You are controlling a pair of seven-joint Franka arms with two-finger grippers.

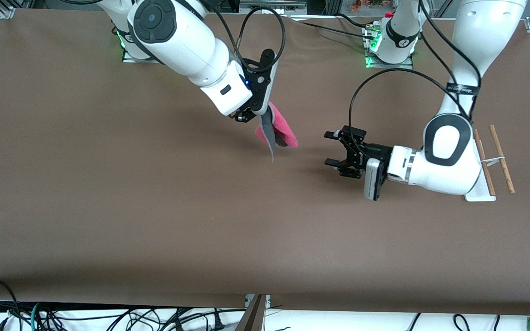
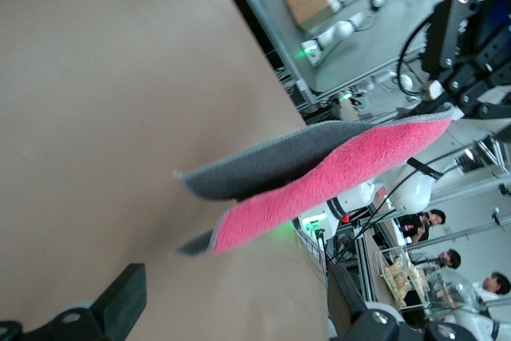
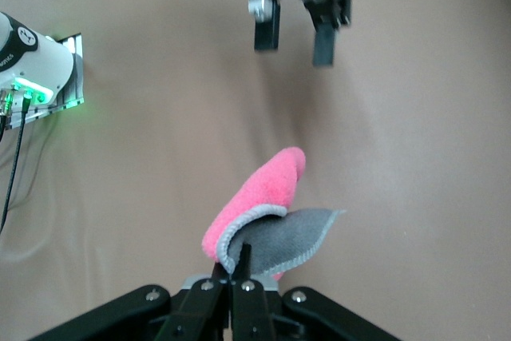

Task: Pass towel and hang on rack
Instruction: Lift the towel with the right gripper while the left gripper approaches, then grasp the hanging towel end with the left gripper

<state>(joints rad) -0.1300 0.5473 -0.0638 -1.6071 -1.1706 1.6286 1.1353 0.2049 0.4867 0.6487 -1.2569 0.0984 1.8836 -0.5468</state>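
While hanging: the towel [image 1: 278,131] is drooping soft and light from the right end effector [image 1: 246,113], which is pinching one edge.
Take hold: the left end effector [image 1: 334,148] is moving open over the counter [image 1: 154,207]; the free hanging corner looks best.

Both arms wear glossy white shells with black round joint caps. Each black claw, the right claw [image 1: 245,115] and left claw [image 1: 331,148], trails looping black cables; green lights glow at both bases.

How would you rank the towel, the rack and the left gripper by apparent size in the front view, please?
1. The rack, though the left arm hides part of it.
2. The towel and the open left gripper look alike; the towel hangs in the air, so no ranking.
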